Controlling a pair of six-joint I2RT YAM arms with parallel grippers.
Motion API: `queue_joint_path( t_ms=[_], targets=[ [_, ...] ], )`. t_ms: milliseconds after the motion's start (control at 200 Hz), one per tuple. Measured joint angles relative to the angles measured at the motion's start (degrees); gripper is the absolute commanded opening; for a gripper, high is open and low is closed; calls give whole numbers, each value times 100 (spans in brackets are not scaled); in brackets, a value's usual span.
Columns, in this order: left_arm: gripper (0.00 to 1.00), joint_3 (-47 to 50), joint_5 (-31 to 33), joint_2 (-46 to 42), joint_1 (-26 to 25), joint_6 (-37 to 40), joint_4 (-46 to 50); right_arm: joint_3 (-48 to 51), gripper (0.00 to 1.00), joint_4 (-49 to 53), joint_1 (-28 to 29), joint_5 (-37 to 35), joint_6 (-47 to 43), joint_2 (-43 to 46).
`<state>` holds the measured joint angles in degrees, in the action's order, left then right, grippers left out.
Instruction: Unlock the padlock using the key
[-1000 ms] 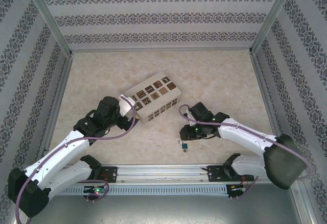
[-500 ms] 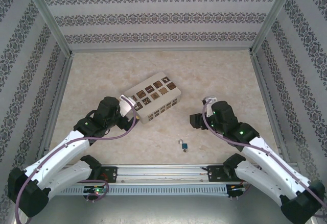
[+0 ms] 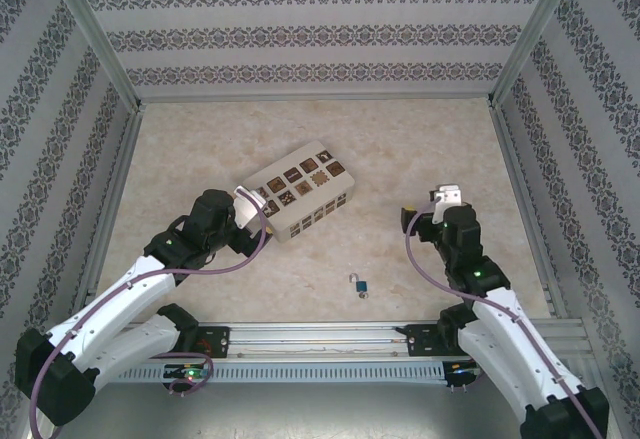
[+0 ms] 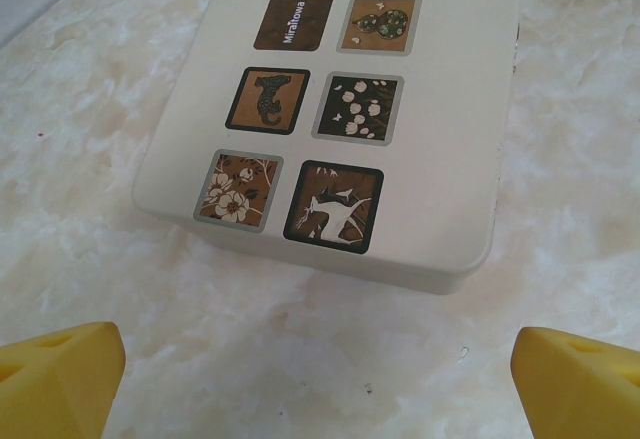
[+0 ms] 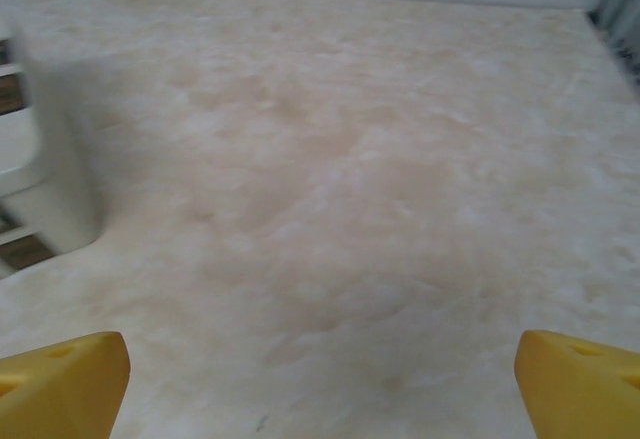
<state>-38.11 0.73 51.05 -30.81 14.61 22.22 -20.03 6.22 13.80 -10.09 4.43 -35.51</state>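
The tiny blue padlock (image 3: 357, 281) with its silvery shackle lies on the marble table near the front edge, between the two arms. A dark speck at its near right side (image 3: 363, 292) looks like the key; too small to tell whether it sits in the lock. My right gripper (image 3: 447, 199) is open, well to the right of the padlock and behind it, yellow fingertips (image 5: 60, 379) wide apart over bare table. My left gripper (image 3: 247, 221) is open at the near end of the cream box, its fingertips (image 4: 60, 379) spread with nothing between them.
The cream box (image 3: 300, 191) with brown patterned squares lies slantwise left of centre; its lid (image 4: 450, 159) fills the upper left wrist view and its corner (image 5: 40, 189) shows in the right wrist view. Patterned walls enclose the table (image 3: 430, 139) on three sides.
My right arm has swung away from just above the padlock to the right and back, and its gripper has opened. The padlock stays where it was. The left arm has not moved.
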Motion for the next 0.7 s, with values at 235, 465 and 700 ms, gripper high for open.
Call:
queue_joint_path(
  t_ms=[235,465,700],
  targets=[
    [99,2,0,0,0,2,0,977,98,-1635,-549,52,-192,-745],
    [99,2,0,0,0,2,0,1106,98,-3174,-732,295,-382,-1694],
    [99,2,0,0,0,2,0,1067,98,-4833,-966,599,-420,-3121]
  ],
)
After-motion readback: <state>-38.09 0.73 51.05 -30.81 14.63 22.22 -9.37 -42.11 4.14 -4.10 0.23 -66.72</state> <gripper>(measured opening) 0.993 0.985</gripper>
